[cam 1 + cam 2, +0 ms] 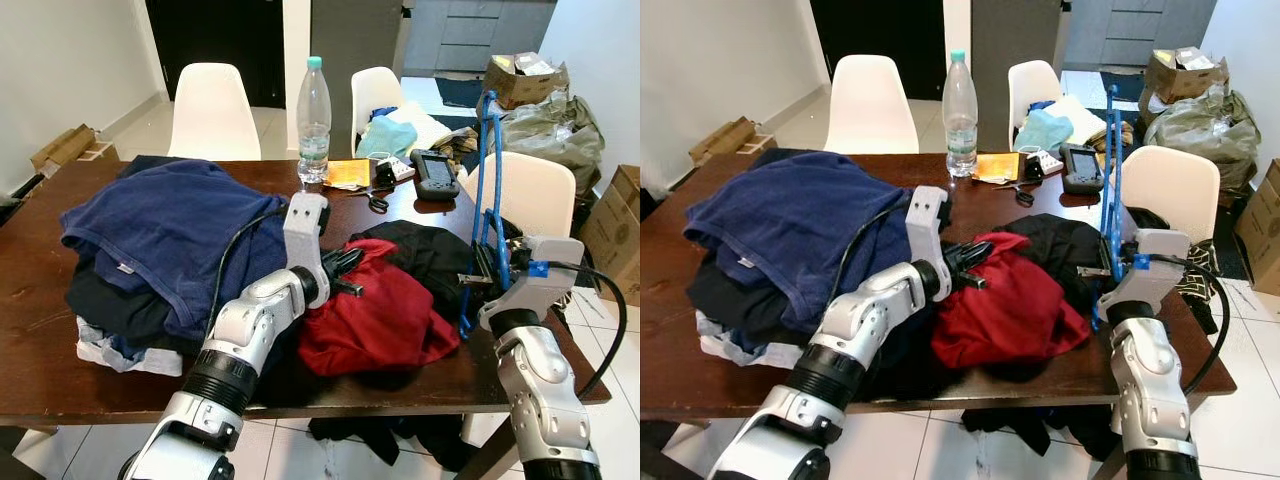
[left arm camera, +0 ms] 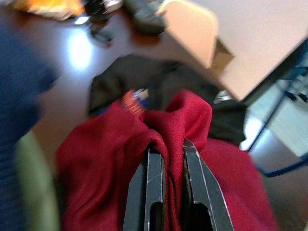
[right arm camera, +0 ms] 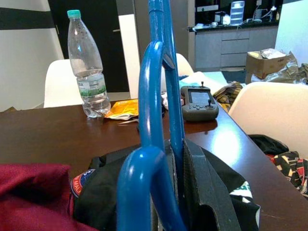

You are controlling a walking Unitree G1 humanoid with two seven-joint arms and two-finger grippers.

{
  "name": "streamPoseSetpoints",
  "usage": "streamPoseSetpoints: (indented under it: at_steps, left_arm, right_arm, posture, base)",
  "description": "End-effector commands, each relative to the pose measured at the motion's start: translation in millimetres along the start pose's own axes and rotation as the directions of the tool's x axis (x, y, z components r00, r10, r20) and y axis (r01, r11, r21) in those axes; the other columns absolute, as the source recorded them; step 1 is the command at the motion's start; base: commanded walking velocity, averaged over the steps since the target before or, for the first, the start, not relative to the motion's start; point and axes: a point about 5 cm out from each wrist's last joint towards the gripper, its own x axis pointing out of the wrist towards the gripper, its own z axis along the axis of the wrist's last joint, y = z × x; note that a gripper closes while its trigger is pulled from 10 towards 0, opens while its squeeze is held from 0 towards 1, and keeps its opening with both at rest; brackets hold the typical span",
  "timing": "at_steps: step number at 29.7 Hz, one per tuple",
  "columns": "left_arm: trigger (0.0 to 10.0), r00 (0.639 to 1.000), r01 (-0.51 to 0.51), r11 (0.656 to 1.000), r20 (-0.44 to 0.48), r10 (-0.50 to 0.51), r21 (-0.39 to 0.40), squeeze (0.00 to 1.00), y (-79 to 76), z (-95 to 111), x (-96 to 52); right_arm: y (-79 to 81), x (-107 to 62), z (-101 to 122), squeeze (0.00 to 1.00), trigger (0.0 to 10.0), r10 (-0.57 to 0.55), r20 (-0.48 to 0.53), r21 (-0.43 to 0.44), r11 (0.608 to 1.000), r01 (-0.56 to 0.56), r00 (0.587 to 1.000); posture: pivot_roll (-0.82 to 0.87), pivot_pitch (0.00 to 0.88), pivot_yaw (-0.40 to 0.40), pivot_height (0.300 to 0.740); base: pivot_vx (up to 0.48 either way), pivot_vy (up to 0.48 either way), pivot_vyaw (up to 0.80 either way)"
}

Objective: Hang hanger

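A blue plastic hanger (image 1: 488, 190) stands upright at the table's right edge, held near its lower part by my right gripper (image 1: 490, 272), which is shut on it. In the right wrist view the hanger (image 3: 156, 96) rises between the black fingers (image 3: 202, 187). A red garment (image 1: 385, 310) lies crumpled in the middle of the brown table (image 1: 40, 300). My left gripper (image 1: 345, 270) reaches into it and is shut on a fold of the red cloth (image 2: 173, 125), as the left wrist view shows. A black garment (image 1: 430, 250) lies under and behind the red one.
A pile of folded clothes topped by a navy shirt (image 1: 170, 230) covers the table's left half. At the back stand a water bottle (image 1: 314, 120), a yellow packet (image 1: 348, 173), scissors and a handheld device (image 1: 435, 175). White chairs (image 1: 212, 112) ring the table; boxes and bags sit at right.
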Motion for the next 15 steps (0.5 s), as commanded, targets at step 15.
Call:
streamPoseSetpoints:
  at_steps: [15]
  left_arm:
    - [10.0,0.707,-0.673,0.731,0.189,0.681,-0.118,0.0,119.9,20.7,-82.6]
  right_arm:
    - [-4.2,-7.6,-19.2,0.0,10.0,-0.021,-0.104,0.012,1.0,0.022,0.994]
  posture:
    - [0.09,0.088,0.011,0.74]
  base:
    - [0.0,0.0,0.0]
